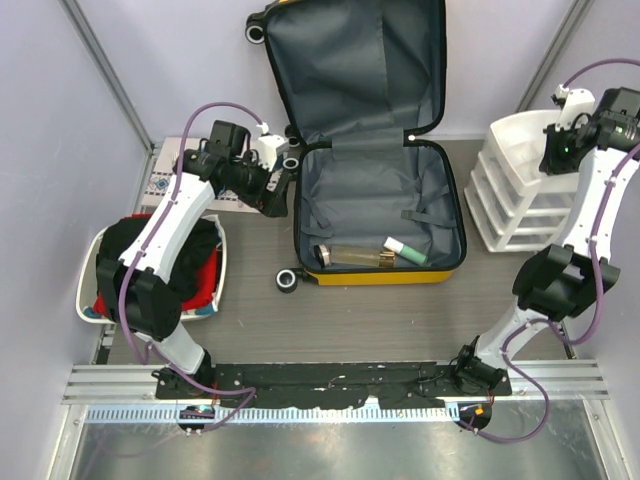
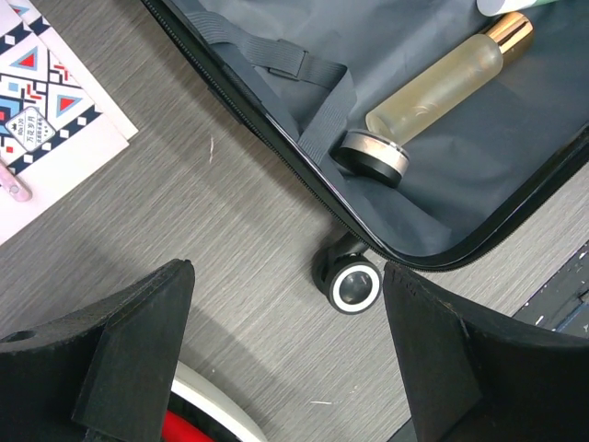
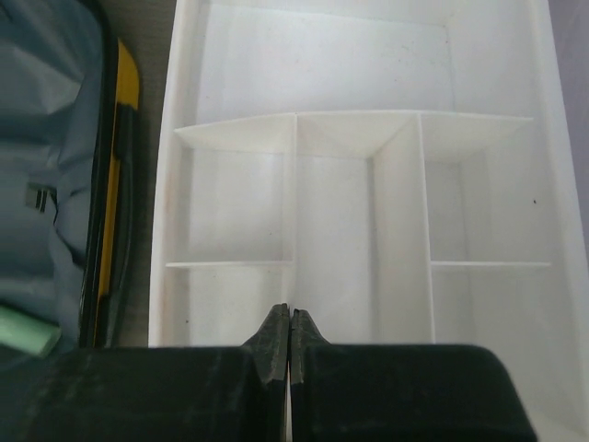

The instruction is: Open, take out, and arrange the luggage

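The left gripper (image 2: 287, 295) hangs empty over the table (image 2: 230, 221), fingers wide apart. Just ahead of it is a black wheel (image 2: 354, 284) of the luggage (image 1: 380, 205). The yellow case lies open to its right, lid (image 1: 350, 70) upright at the far side. Its long axis runs left-right, wheel end toward this gripper. The right gripper (image 3: 291, 322), fingers pressed together, holds nothing above the white drawer unit (image 3: 368, 212), luggage to its left.

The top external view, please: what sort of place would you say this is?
Probably a robot lab cell, not a home: a left arm and right arm bolted to a metal rail, bare walls with frame posts, and staged props, the open luggage beside a white drawer unit.
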`<action>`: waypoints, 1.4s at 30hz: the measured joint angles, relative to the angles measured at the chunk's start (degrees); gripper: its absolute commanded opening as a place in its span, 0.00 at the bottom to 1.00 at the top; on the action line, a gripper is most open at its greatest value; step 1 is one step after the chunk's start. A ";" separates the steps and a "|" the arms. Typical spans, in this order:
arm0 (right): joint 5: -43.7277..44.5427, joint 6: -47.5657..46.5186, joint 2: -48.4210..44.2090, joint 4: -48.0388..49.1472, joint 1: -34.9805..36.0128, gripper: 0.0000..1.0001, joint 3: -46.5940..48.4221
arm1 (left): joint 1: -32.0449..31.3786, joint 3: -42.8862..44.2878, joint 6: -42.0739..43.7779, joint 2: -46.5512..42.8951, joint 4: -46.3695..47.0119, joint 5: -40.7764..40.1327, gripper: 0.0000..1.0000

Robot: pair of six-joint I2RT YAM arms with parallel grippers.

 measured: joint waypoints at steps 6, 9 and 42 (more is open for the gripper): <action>0.09 -4.02 -13.18 -0.66 -0.83 0.03 -14.95 | -0.39 -0.44 -0.46 0.00 0.81 0.94 0.87; 0.39 -4.72 -19.21 -0.31 -0.87 0.26 -21.05 | -0.72 -0.44 -0.59 0.00 0.98 1.36 0.87; 0.66 -0.31 -15.41 0.22 43.28 0.57 -31.43 | 1.73 -3.06 -4.72 -1.81 1.38 3.26 0.93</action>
